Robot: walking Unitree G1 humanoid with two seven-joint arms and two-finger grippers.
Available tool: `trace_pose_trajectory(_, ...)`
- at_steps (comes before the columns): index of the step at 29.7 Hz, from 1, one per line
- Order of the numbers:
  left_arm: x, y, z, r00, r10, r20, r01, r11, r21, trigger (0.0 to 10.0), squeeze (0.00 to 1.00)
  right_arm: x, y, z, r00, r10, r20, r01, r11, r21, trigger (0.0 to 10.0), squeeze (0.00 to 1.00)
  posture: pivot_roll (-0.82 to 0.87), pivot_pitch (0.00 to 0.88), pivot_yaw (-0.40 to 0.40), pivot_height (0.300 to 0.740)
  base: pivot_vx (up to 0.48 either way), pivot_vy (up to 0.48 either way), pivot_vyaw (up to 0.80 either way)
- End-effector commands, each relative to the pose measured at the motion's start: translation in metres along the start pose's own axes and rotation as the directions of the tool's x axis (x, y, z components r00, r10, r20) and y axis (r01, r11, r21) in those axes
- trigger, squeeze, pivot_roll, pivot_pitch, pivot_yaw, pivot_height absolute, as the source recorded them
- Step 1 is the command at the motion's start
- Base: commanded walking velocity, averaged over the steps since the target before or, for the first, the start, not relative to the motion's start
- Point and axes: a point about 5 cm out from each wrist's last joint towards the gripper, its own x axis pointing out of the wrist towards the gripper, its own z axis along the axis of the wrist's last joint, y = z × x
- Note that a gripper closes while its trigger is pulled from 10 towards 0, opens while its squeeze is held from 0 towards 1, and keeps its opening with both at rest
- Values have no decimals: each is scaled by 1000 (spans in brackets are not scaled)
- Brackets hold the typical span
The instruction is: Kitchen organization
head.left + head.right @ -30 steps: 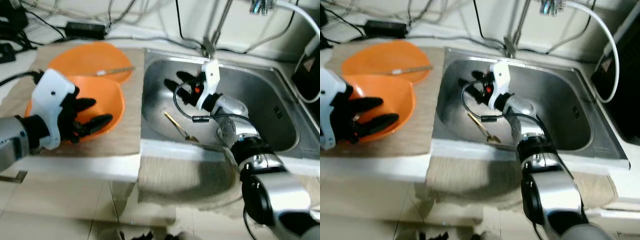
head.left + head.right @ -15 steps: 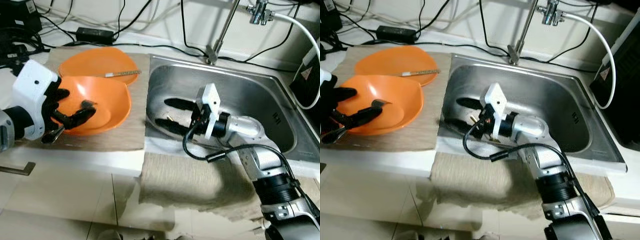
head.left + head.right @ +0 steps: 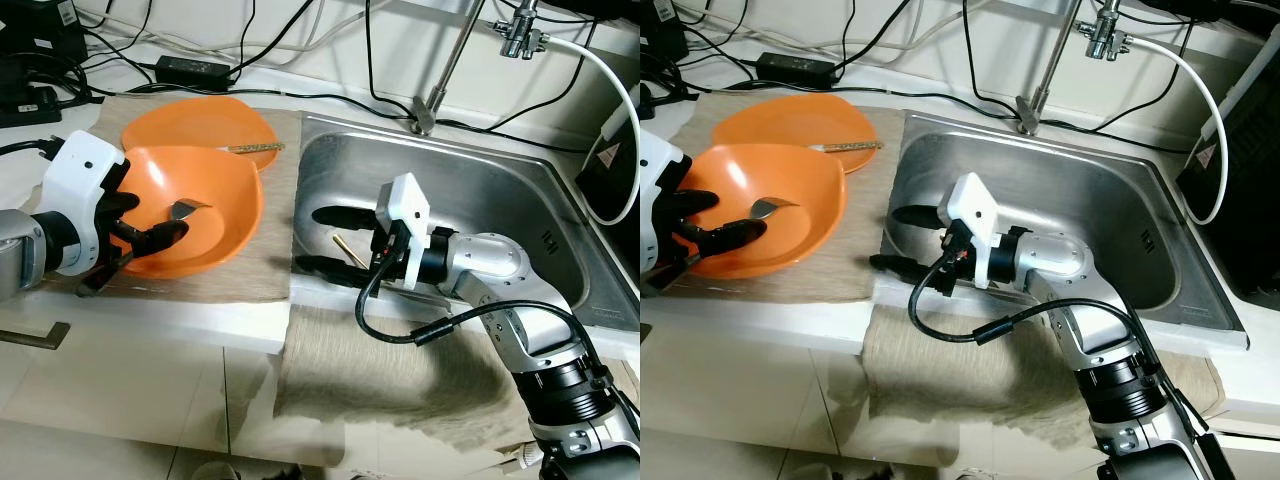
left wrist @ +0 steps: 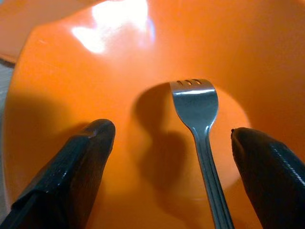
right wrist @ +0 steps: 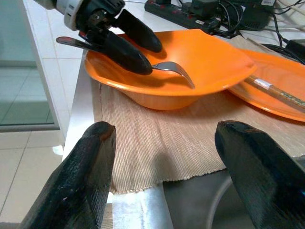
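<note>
Fork: a silver metal fork point(image 4: 200, 124) sits tines-first over the hollow of the deep orange plastic bowl point(image 3: 215, 205); a moment ago it was already there, partly hidden by the left gripper.
Left gripper: the left gripper point(image 3: 150, 240) hovers at the bowl's near rim, and the left wrist view shows its 2 black fingers point(image 4: 71, 162) spread either side of the fork handle, not touching it there; whether the handle is gripped further back cannot be told.
Right gripper: the right gripper point(image 3: 330, 240) has swung from deep in the basin toward the sink's left wall, its fingers wide apart and holding nothing.
Meaning: the fork looks delivered to the bowl, so 1 piece of cutlery seems sorted; a thin gold-coloured utensil point(image 3: 350, 252) lying in the stainless steel sink point(image 3: 520, 200) is probably the right arm's next pick.
Other dishes: a flat orange plate point(image 3: 200, 125) behind the bowl carries a slim stick-like utensil point(image 3: 255, 149).
Surface: bowl and plate rest on a beige woven mat point(image 3: 250, 285) on a white counter; a second cloth point(image 3: 380, 370) hangs over the counter edge before the sink.
Room: a tap point(image 3: 515, 25), a white hose point(image 3: 610, 80) and black cables point(image 3: 200, 40) line the wall; pale tiles lie below.
</note>
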Motion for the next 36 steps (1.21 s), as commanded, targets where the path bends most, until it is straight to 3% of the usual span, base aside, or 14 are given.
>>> trace_pose_trajectory(1, 2, 2, 6, 1000, 3, -5, -3, 999, 38, 10000, 0, -2, 2, 4, 1000, 0, -14, -1, 1000, -18, 10000, 0, 77, 0, -145, 740, 0, 0, 0)
trace_pose_trajectory(10, 17, 1, 3, 994, -26, -107, 37, 993, 108, 10000, 0, -3, 3, 5, 1000, -6, -28, 5, 1000, -27, 10000, 0, 69, 0, -133, 740, 0, 0, 0)
trace_pose_trajectory(21, 24, -3, -1, 985, -60, -159, 82, 987, 137, 9686, 0, -4, 5, 2, 999, -3, -45, 2, 1000, -19, 10000, 0, 68, 0, -133, 740, 0, 0, 0)
trace_pose_trajectory(22, 24, -3, -2, 985, -57, -160, 79, 988, 136, 6000, 0, -4, 5, 2, 999, -3, -45, 2, 1000, -18, 10000, 0, 68, 0, -133, 740, 0, 0, 0)
trace_pose_trajectory(23, 24, -3, -1, 986, -53, -159, 75, 988, 136, 4824, 0, -4, 5, 2, 999, -4, -46, 3, 1000, -18, 10000, 0, 68, 0, -133, 740, 0, 0, 0)
trace_pose_trajectory(24, 24, -2, -1, 986, -51, -157, 72, 989, 132, 0, 0, -4, 5, 2, 999, -5, -47, 4, 1000, -17, 10000, 0, 69, 0, -133, 740, 0, 0, 0)
trace_pose_trajectory(36, 24, -1, 0, 987, -61, -152, 81, 989, 126, 0, 0, -4, 4, 0, 999, -8, -52, 8, 1000, -16, 10000, 0, 69, 0, -133, 740, 0, 0, 0)
